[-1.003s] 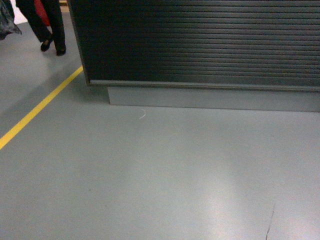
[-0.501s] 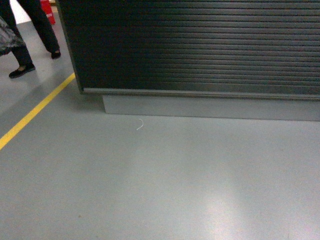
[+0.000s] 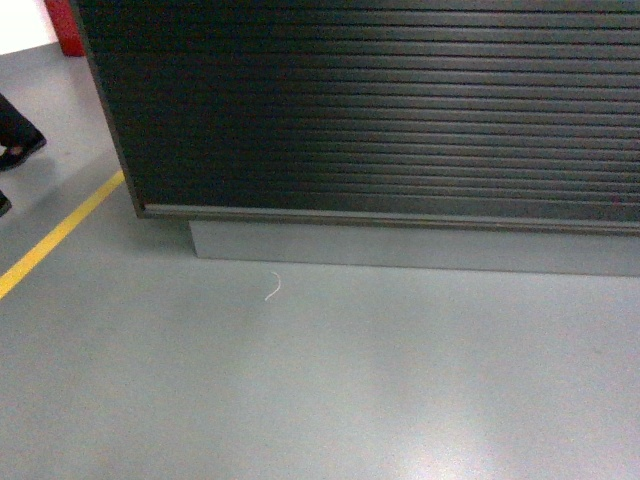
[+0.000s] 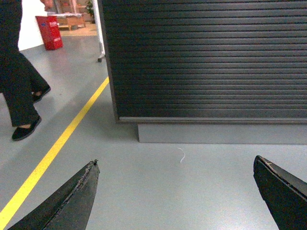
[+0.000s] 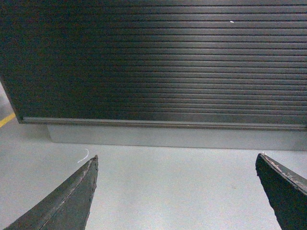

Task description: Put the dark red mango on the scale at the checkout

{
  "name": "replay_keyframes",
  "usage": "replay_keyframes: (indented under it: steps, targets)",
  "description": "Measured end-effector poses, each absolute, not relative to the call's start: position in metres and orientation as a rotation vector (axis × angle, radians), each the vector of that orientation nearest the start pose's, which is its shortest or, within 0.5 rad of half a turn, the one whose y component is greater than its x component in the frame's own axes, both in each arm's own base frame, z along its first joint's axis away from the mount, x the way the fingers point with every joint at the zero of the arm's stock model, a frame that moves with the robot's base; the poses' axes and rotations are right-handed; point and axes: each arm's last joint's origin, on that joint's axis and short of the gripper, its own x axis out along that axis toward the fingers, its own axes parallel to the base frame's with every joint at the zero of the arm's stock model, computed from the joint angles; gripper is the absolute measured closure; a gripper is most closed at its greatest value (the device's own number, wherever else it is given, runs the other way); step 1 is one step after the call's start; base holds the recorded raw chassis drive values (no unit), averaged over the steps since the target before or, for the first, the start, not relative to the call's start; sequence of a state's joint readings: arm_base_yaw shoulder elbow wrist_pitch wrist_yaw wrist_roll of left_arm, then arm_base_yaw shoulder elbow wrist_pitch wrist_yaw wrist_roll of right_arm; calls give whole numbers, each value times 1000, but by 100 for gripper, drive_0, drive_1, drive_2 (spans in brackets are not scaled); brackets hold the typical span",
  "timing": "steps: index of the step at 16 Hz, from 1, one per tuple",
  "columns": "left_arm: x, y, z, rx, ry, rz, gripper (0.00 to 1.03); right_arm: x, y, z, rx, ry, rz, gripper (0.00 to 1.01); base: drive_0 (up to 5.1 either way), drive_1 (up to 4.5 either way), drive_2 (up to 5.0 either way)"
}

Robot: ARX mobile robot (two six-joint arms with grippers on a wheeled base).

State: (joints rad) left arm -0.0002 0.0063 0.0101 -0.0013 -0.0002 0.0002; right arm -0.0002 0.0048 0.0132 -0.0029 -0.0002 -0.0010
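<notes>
The checkout (image 3: pixel 380 110) fills the upper part of the head view as a dark counter with a horizontally ribbed front on a grey plinth (image 3: pixel 400 250). It also shows in the left wrist view, checkout (image 4: pixel 206 57), and in the right wrist view, checkout (image 5: pixel 158 62). The dark red mango and the scale are out of view. My left gripper (image 4: pixel 175 165) is open over bare grey floor, nothing between its fingers. My right gripper (image 5: pixel 176 160) is open too, also over floor. Neither gripper appears in the head view.
A yellow floor line (image 3: pixel 55 240) runs diagonally at the left, yellow line (image 4: pixel 57 148). A person's dark legs and shoes (image 4: pixel 21 96) stand left of it. A red box (image 4: pixel 49 32) sits far back left. A small white scrap (image 3: pixel 272 288) lies near the plinth.
The counter has grown larger and shifted left and down in the head view. The person's legs have slid toward the left edge, mostly out of frame.
</notes>
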Motion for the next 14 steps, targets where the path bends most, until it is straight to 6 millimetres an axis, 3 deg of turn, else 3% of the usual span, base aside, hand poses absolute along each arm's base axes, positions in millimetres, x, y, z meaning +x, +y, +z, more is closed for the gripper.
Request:
replay_keyframes:
  steps: [14]
  targets:
    - [97, 0, 166, 0, 0, 0, 5, 97, 0, 167, -1, -6, 0, 3, 5, 388, -378]
